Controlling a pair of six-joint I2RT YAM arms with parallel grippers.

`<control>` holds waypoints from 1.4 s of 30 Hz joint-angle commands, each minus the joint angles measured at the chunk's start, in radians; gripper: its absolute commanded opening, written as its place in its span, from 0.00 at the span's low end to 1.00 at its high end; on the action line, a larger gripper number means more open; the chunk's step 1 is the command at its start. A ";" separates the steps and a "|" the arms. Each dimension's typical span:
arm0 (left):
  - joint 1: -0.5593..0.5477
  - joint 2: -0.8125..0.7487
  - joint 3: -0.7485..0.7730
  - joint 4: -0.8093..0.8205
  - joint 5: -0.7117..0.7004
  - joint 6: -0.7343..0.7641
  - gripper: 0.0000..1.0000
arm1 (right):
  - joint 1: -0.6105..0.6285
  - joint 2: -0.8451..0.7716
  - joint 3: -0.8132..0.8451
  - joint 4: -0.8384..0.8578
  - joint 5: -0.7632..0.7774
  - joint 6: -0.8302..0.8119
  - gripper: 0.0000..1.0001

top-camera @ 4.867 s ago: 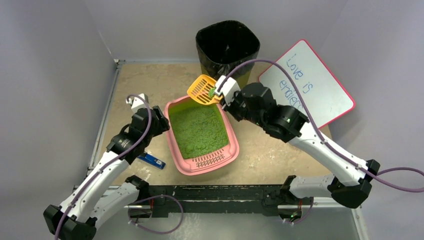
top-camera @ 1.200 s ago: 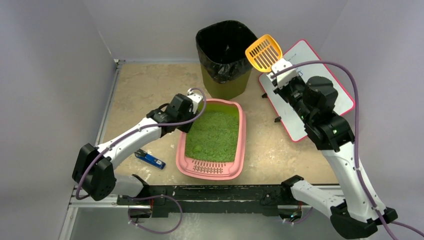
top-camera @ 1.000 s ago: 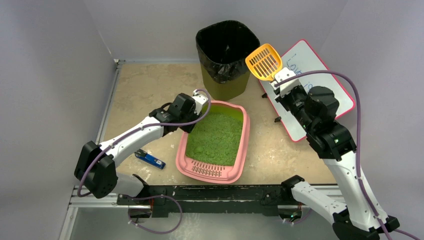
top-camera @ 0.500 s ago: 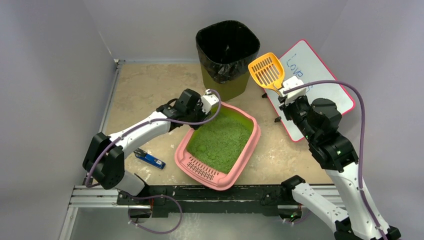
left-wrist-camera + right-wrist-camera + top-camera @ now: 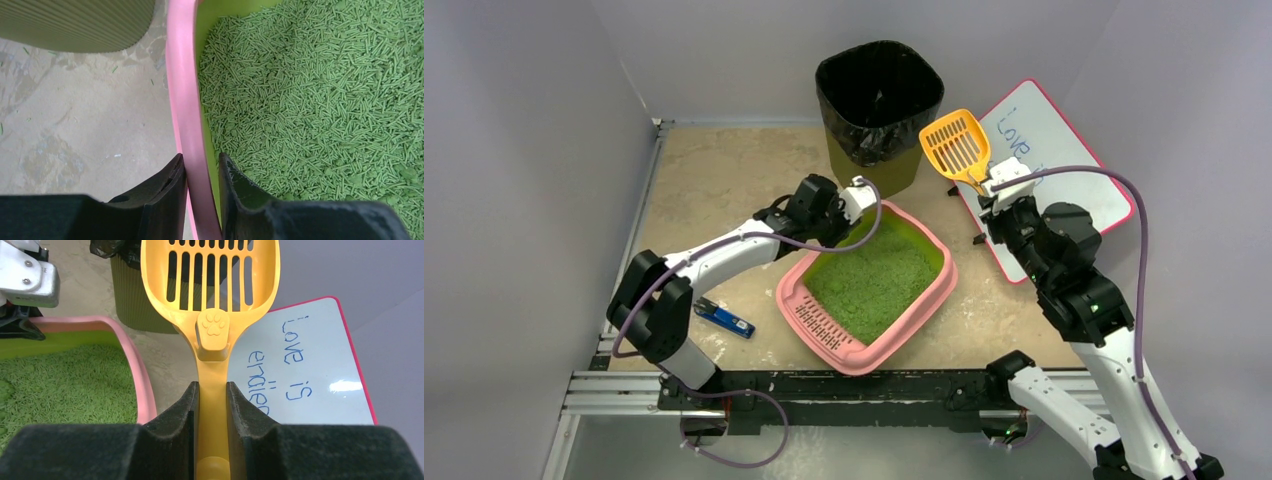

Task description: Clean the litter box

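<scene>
The pink litter box lies askew mid-table, full of green litter, its slotted grate lip toward the near left. My left gripper is shut on the far rim, one finger outside the wall and one finger inside against the litter. At the right my right gripper is shut on the handle of a yellow slotted scoop, held up in the air beside the bin. The scoop head holds nothing that I can see.
A tall olive bin with a black bag stands just behind the litter box. A pink-framed whiteboard with blue writing leans at the far right. A small blue object lies near the left front edge.
The left gripper has closed on the rim and swung the litter box's far end to the right, turning it diagonal. The right arm has moved the scoop right, from over the litter box's far end to beside the bin.
</scene>
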State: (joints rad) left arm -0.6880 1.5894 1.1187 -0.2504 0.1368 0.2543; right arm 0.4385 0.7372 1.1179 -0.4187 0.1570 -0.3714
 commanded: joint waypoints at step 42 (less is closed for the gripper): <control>-0.035 -0.331 -0.238 -0.065 -0.279 -0.315 0.56 | 0.002 -0.034 -0.003 0.029 -0.058 0.027 0.00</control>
State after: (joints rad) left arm -0.7208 1.2293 0.8635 -0.4030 -0.1669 -0.1524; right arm 0.4385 0.7185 1.1038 -0.4179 0.1081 -0.3481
